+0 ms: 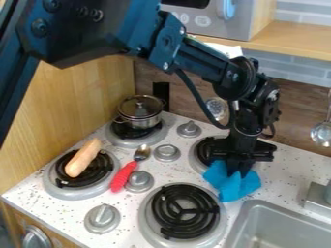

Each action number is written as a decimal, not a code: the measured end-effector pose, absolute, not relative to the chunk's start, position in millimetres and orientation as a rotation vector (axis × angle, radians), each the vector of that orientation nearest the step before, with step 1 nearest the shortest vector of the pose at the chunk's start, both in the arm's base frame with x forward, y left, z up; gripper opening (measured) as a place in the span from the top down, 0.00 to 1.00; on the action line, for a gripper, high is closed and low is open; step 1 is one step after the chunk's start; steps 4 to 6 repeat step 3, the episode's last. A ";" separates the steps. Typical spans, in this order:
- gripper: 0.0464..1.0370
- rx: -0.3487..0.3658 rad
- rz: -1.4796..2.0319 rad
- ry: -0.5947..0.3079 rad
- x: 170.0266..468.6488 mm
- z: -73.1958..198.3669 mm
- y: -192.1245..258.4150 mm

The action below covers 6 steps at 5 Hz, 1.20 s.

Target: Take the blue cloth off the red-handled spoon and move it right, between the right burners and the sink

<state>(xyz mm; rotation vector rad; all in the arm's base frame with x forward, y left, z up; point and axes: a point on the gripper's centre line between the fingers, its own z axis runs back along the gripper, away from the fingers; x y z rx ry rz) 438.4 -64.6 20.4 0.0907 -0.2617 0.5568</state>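
A: What does the cloth (pixel 231 186) look like?
B: Bright blue and soft, crumpled into uneven folds, with pointed bits sticking up.
A: Is it spread flat?
B: No, it's bunched up, with its upper part right against the tool (pixel 239 171), at the tool's six o'clock.
A: Where on the surface (pixel 167 170) is that?
B: At two o'clock from the front right burner (pixel 184 211), five o'clock from the burner behind (pixel 203 151), and eleven o'clock from the sink (pixel 265 207).
A: Any hidden parts?
B: The tool covers some of its upper middle.
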 end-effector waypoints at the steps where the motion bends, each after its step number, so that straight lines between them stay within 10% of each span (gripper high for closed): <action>1: 0.93 0.076 0.539 -0.262 439.4 20.3 -67.0; 2: 0.90 0.053 0.501 -0.261 439.8 18.2 -70.4; 3: 0.66 0.058 0.494 -0.227 434.8 17.0 -71.1; 6: 0.66 0.058 0.494 -0.227 434.8 17.0 -71.1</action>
